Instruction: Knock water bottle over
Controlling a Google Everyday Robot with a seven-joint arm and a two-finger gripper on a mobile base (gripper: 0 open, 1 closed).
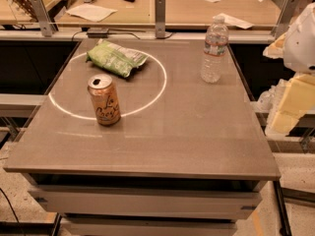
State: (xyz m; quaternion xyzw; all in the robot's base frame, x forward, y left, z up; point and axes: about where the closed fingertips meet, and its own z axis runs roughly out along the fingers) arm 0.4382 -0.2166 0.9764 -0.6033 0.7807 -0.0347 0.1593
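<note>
The water bottle point(213, 50) stands upright near the table's back right corner. It is clear and ribbed, with a white cap and a pale label band with red. My arm's white casing point(302, 38) enters at the right edge of the camera view. My gripper point(290, 107), with pale yellow parts, hangs beside the table's right edge. It is to the right of the bottle, nearer the front, and apart from it. It holds nothing that I can see.
An orange drink can point(104, 100) stands upright at left of centre on the grey table point(162, 141). A green chip bag point(116, 58) lies behind it inside a white ring. Desks with papers stand beyond the back rail point(160, 16).
</note>
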